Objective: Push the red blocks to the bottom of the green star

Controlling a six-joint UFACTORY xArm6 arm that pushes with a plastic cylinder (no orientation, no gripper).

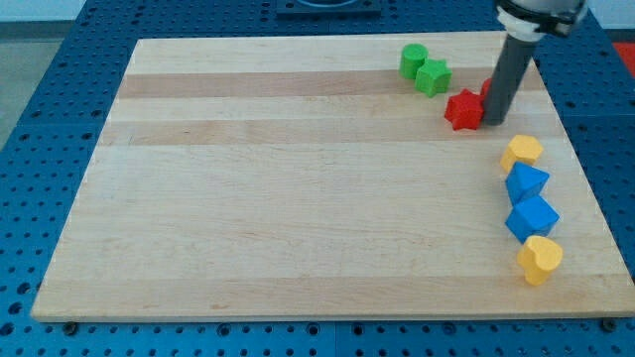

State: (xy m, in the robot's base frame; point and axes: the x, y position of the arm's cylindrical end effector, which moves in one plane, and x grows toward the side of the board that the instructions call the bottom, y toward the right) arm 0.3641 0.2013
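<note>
Red star block (462, 109) sits just right of and a bit nearer than the green star (433, 76), touching our tip (492, 123), a bare rod without fingers, so we push left slowly.

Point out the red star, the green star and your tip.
red star (462, 109), camera view, its top face.
green star (434, 76), camera view, its top face.
my tip (493, 123), camera view, the rod's lower end, at the red star's right edge.

Even, bright overhead light fills the frame, leaving only short soft shadows under the blocks at the right. The wooden board (298, 198) shows a mild sheen, no hard glare. Focus is slightly soft throughout.
</note>
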